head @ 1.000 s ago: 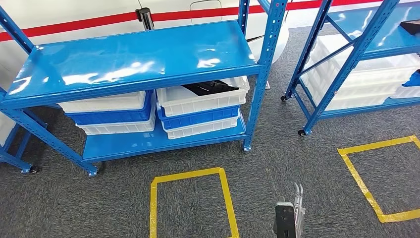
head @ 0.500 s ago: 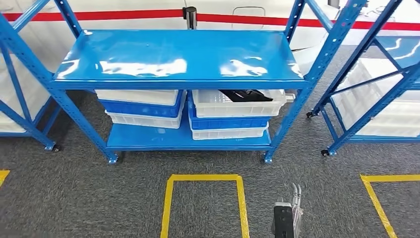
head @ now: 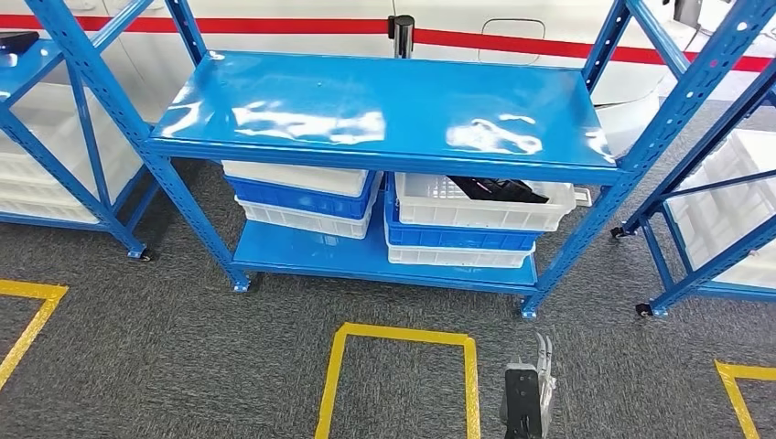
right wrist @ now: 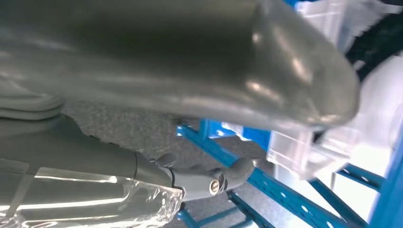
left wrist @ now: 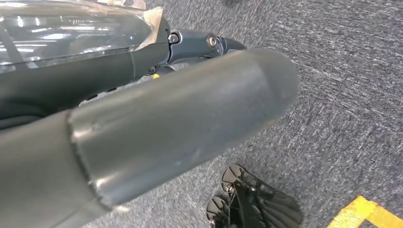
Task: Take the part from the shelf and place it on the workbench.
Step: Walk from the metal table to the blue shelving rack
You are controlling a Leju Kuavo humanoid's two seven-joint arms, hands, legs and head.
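Two crate stacks sit on the low shelf (head: 302,254) of the blue rack (head: 384,101); the black part (head: 499,189) lies in the top white crate (head: 480,206) of the right stack. The right hand (head: 529,389) hangs low over grey carpet, empty, fingers straight and close together. The left hand (left wrist: 157,118) shows in its wrist view, finger state unclear.

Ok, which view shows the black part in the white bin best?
The head view: the black part lies in the top white bin under the shelf's upper deck. The right wrist view catches a blurred dark edge of it; the left wrist view faces carpet.
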